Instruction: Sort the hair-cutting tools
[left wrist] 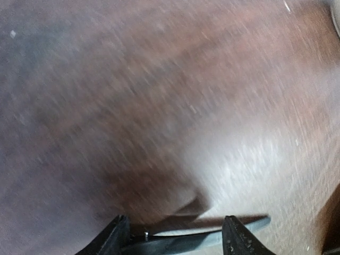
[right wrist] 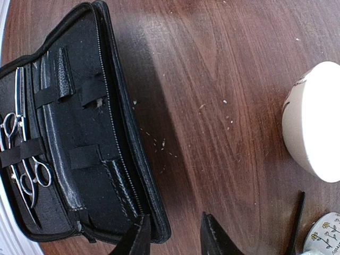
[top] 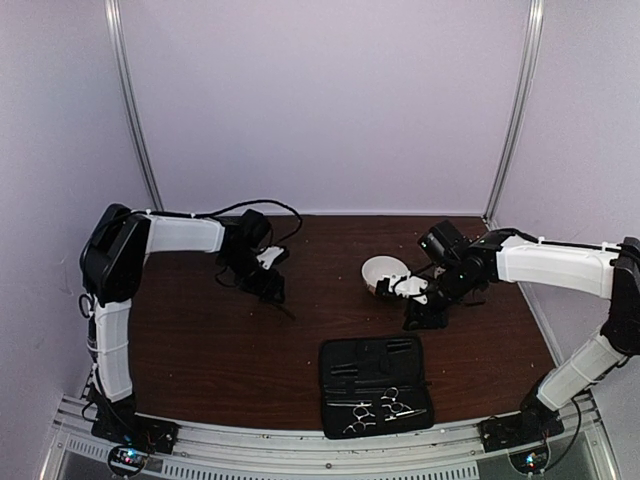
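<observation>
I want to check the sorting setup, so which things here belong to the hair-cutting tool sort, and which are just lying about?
Belong to the job:
silver scissors, two, strapped in the black case
thin black stick near the white bowl
black case

Just lying about:
white bowl

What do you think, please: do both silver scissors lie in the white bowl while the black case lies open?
Not quite: the silver scissors sit strapped in the open black case, not the white bowl, as the right wrist view shows.
</observation>
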Tool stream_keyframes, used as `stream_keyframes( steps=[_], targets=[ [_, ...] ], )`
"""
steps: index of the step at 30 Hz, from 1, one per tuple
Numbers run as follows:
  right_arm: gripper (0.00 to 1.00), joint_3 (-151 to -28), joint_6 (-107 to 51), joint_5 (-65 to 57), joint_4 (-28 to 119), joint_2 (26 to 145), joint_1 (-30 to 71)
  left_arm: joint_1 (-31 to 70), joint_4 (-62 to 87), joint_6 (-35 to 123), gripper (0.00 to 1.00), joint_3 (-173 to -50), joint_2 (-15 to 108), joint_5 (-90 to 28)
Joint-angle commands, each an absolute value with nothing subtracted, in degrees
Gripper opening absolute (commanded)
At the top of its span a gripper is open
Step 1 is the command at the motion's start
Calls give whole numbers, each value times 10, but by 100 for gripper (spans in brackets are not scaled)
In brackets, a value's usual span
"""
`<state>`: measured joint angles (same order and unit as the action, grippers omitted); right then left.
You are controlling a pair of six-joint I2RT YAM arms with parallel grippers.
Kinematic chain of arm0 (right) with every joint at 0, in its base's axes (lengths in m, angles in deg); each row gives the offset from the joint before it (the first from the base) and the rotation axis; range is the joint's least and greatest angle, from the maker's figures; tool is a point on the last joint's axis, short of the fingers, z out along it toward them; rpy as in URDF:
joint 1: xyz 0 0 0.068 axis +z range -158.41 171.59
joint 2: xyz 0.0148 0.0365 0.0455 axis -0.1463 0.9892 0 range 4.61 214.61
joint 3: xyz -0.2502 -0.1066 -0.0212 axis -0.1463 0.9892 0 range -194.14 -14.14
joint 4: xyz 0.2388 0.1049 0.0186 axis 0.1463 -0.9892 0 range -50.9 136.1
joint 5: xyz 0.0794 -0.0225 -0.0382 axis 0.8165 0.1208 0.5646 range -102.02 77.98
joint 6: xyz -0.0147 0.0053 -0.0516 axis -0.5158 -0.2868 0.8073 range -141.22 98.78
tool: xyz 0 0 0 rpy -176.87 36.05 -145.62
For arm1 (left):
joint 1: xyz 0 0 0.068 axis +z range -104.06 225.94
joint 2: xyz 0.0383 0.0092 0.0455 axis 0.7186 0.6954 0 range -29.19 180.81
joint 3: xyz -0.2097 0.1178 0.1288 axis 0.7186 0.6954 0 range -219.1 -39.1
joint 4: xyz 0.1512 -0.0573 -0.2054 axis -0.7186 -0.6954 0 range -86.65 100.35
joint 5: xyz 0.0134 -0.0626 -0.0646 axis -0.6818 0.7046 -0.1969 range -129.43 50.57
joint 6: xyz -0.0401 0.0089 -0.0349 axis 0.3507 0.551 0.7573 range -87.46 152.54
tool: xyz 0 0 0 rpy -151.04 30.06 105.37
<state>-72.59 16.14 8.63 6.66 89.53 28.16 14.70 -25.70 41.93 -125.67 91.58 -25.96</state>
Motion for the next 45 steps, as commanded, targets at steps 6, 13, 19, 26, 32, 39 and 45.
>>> stream_keyframes(
  steps=[6,13,19,26,32,39,45],
  targets=[
    [33,-726,168,92,56,905,289,85,-207,459,61,-1113,813,-257],
    [33,-729,169,93,51,913,301,47,-202,491,61,-1057,773,-274],
    [33,-731,171,92,49,916,307,44,-239,487,61,-1059,724,-316],
    [33,-730,174,87,47,914,308,45,-305,477,58,-1098,728,-329],
    [33,-729,177,87,46,914,308,60,-363,463,57,-1137,761,-343],
    [33,-729,185,87,39,919,309,100,-383,451,49,-1153,779,-212],
    [33,-731,188,86,34,926,310,106,-387,448,50,-1170,806,-162]
  ],
)
